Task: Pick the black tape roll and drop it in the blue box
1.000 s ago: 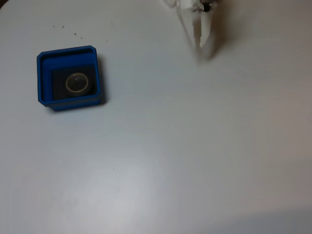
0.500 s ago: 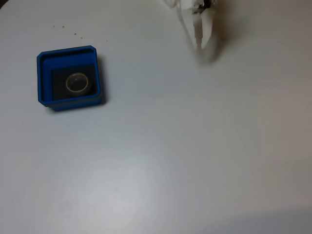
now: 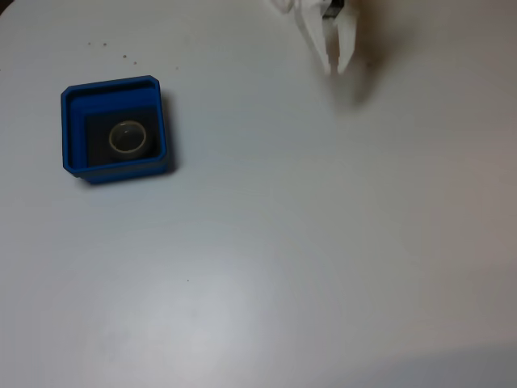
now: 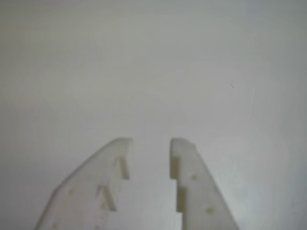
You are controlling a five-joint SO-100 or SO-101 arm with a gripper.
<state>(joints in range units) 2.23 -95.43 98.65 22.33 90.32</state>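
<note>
The small black tape roll with a pale inner core (image 3: 128, 137) is seen lying flat on the dark floor of the square bright-blue plastic box (image 3: 73, 129), at the left of the fixed view. The white two-finger claw (image 3: 334, 66) is held well apart from it, above the bare white desk (image 3: 307, 242). In the wrist view the claw (image 4: 150, 142) is parted by a narrow gap, with nothing gripped.

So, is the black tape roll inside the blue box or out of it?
Inside. In the fixed view the black tape roll lies flat on the dark floor of the blue box, within its walls.
</note>
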